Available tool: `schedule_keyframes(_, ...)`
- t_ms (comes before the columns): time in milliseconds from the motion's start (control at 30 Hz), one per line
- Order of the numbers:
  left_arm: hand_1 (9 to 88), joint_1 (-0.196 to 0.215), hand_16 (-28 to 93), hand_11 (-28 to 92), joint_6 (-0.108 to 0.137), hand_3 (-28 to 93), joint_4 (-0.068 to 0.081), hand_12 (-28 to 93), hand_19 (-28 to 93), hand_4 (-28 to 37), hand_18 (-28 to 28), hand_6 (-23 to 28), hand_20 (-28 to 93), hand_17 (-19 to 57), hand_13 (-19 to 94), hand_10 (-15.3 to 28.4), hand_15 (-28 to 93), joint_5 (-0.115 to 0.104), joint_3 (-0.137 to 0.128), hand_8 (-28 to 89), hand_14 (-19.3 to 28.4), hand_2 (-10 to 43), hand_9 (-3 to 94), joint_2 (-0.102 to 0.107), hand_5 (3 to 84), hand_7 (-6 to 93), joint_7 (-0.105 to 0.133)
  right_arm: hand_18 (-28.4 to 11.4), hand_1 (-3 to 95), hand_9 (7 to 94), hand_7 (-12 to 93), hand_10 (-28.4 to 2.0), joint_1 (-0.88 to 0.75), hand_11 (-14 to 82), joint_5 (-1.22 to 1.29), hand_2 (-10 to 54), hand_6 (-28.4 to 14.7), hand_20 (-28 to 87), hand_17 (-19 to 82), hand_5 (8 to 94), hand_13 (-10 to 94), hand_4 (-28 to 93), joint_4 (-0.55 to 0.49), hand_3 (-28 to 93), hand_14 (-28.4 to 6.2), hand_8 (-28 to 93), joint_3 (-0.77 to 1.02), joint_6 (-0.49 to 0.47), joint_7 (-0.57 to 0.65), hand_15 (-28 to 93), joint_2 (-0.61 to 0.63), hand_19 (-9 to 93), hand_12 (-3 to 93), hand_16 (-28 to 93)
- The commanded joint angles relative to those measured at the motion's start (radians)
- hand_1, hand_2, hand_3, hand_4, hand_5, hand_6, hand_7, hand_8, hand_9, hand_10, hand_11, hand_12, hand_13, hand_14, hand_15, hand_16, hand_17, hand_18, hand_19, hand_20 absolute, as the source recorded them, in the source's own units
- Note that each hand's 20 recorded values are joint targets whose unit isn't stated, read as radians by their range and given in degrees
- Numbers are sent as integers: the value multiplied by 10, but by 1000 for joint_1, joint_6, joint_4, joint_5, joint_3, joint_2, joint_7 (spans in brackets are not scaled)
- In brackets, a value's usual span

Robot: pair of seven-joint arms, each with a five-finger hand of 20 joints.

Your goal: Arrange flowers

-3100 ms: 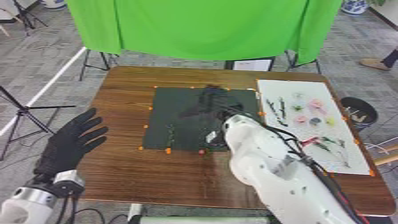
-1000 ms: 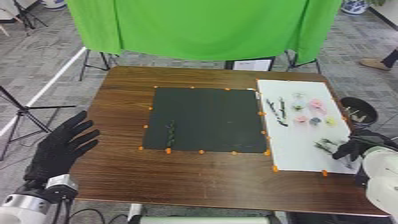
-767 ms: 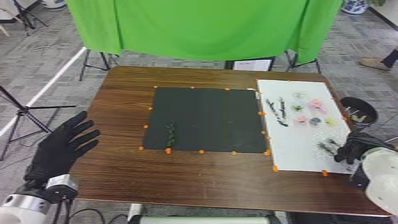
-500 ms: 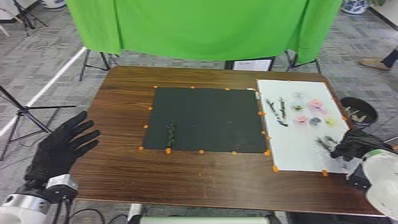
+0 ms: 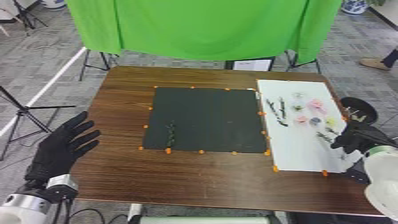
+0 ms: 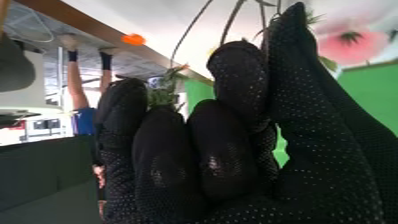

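My left hand (image 5: 60,150) is open beside the table's left edge. My right hand (image 5: 362,136) is over the white board's right edge, curled round a green stem (image 5: 325,136) that sticks out past it. In the right wrist view, thin stems (image 6: 233,19) run behind the fingers of my right hand (image 6: 209,165), with a leafy tip (image 6: 163,91) beyond them; the grip point is hidden. Pink flowers (image 5: 315,105) and a yellow bloom (image 5: 331,122) lie on the white board (image 5: 298,155). One leafy sprig (image 5: 171,134) lies on the black mat (image 5: 218,117).
Dark twigs (image 5: 277,110) lie on the board's left part. A black round bin (image 5: 359,107) stands by the table's right side. Orange markers (image 5: 202,152) edge the mat and board on the brown table (image 5: 187,180). A green cloth (image 5: 195,30) hangs behind.
My right hand came from over the black mat to the white board's right side, then shifted slightly toward the far edge, the stem tips moving with it. My left hand moved slightly left.
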Motion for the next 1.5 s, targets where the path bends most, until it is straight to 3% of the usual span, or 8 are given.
schedule_keyframes(33, 235, 12, 1, 193, 2, 692, -4, 178, 387, -283, 203, 42, 110, -100, 175, 113, 322, -3, -1, -105, 163, -32, 229, -9, 270, 187, -1, -203, 351, 871, 569, -79, 152, 760, 33, -68, -9, 422, 351, 781, 778, -170, -76, 893, -103, 295, -89, 68, 78, 906, 5, 837, 631, 452)
schedule_keyframes(367, 234, 17, 1, 191, 5, 693, -6, 179, 388, -283, 203, 41, 110, -100, 174, 113, 321, -3, -2, -104, 162, -32, 230, -11, 271, 186, -5, -208, 345, 877, 557, -82, 409, 758, 126, -72, -8, 420, 360, 795, 788, -155, -114, 897, -103, 300, -310, 94, 120, 905, -79, 848, 631, 452)
schedule_keyframes(700, 233, -1, 1, 191, -2, 693, 1, 179, 388, -283, 204, 42, 110, -100, 175, 114, 322, -3, 17, -104, 163, -31, 230, -11, 271, 186, -19, -217, 341, 889, 536, -74, 654, 752, 63, -82, -3, 407, 380, 813, 812, -137, -5, 898, -99, 308, -659, 55, 135, 902, -307, 870, 629, 442)
schedule_keyframes(833, 233, 0, 1, 192, -2, 693, 1, 178, 388, -283, 204, 42, 110, -101, 175, 114, 321, -4, 17, -104, 163, -31, 230, -11, 271, 186, -23, -219, 340, 893, 530, -74, 689, 749, 27, -84, 0, 399, 384, 820, 817, -134, 44, 898, -98, 310, -721, -4, 127, 900, -384, 876, 628, 441)
schedule_keyframes(1167, 234, -11, 2, 191, -4, 694, 8, 179, 387, -283, 204, 42, 110, -101, 175, 114, 320, -5, 26, -105, 163, -32, 230, -6, 271, 187, -31, -220, 341, 895, 520, -75, 697, 744, -17, -83, 2, 384, 387, 823, 820, -140, 130, 894, -97, 312, -793, -35, 155, 897, -513, 885, 625, 441)
schedule_keyframes(1500, 235, -33, 2, 191, -12, 693, 19, 179, 387, -283, 204, 42, 110, -100, 175, 114, 320, -5, 44, -104, 162, -31, 231, 4, 272, 186, -37, -222, 330, 904, 496, -67, 713, 732, -84, -87, 14, 366, 407, 840, 839, -125, 221, 893, -88, 299, -851, 6, 164, 888, -624, 900, 615, 431)
